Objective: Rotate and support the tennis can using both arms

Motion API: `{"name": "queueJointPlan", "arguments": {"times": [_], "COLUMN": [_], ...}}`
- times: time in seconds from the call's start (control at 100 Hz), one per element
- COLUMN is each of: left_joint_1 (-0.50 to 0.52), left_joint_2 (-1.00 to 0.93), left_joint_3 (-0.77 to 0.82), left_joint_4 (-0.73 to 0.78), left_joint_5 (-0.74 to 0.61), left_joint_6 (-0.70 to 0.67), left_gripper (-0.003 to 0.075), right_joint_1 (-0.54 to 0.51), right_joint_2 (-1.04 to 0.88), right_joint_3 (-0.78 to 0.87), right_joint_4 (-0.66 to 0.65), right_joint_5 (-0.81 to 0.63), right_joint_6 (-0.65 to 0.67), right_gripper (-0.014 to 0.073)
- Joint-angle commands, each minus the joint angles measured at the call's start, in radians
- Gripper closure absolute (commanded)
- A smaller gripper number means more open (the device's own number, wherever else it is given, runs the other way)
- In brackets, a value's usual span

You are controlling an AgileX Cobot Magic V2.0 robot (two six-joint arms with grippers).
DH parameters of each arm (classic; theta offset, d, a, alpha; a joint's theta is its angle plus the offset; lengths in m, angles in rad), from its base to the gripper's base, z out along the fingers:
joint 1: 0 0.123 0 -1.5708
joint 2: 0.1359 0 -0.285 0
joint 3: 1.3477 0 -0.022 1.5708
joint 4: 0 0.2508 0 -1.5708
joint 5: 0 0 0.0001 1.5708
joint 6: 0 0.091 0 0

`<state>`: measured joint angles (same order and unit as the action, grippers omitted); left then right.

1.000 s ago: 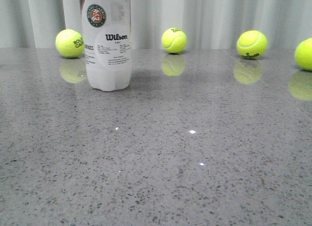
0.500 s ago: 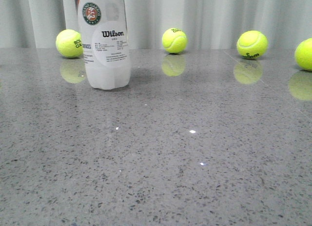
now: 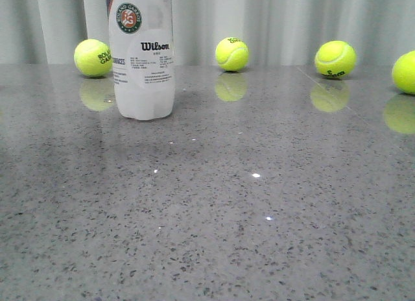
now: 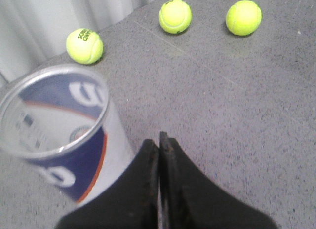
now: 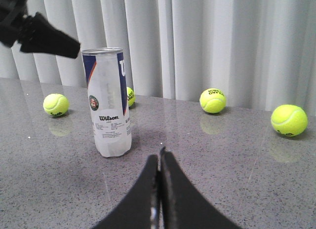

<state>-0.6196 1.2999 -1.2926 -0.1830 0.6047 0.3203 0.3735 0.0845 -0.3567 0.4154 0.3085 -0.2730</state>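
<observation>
The tennis can (image 3: 141, 61) stands upright on the grey table at the far left, its Wilson label facing forward. In the left wrist view its open metal rim (image 4: 54, 110) is close beside my left gripper (image 4: 159, 140), which is shut and empty. In the right wrist view the left gripper (image 5: 71, 45) hovers at the height of the can's top with its tip at the rim of the can (image 5: 107, 100); I cannot tell whether they touch. My right gripper (image 5: 159, 155) is shut and empty, some way above the table, well short of the can. Neither gripper shows in the front view.
Several yellow tennis balls lie along the table's far side: one (image 3: 93, 58) just left of the can, one (image 3: 232, 53) at the middle, one (image 3: 335, 59) to the right, one (image 3: 405, 72) at the right edge. White curtains hang behind.
The can shifted and leaned slightly left half a second ago, then came back upright near its first place. The balls have not moved.
</observation>
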Motion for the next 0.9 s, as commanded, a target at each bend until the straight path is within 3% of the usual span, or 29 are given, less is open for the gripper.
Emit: {"name": "queueJointPlan", "arguments": {"times": [0.0,0.32,0.44,0.69,0.89], "left_joint_1": [-0.003,-0.003,0.068,0.218,0.274], "left_joint_2": [-0.089,-0.301,-0.366,-0.525,-0.689], "left_joint_3": [0.073,0.390,0.461,0.665,0.866], "left_joint_4": [-0.022,-0.020,-0.014,-0.016,-0.016], "left_joint_5": [-0.125,-0.220,-0.261,-0.487,-0.671], "left_joint_6": [-0.011,-0.011,-0.011,-0.011,-0.011], "left_gripper": [0.0739,0.0739,0.0739,0.0739,0.0739], "right_joint_1": [-0.004,-0.004,-0.004,-0.004,-0.004], "right_joint_2": [0.012,0.012,0.012,0.012,0.012], "right_joint_3": [-0.024,-0.024,-0.024,-0.024,-0.024], "right_joint_4": [0.012,0.012,0.012,0.012,0.012], "right_joint_5": [-0.071,-0.071,-0.071,-0.071,-0.071], "right_joint_6": [-0.004,-0.004,-0.004,-0.004,-0.004], "right_gripper": [0.0655,0.0655,0.0655,0.0655,0.0655]}}
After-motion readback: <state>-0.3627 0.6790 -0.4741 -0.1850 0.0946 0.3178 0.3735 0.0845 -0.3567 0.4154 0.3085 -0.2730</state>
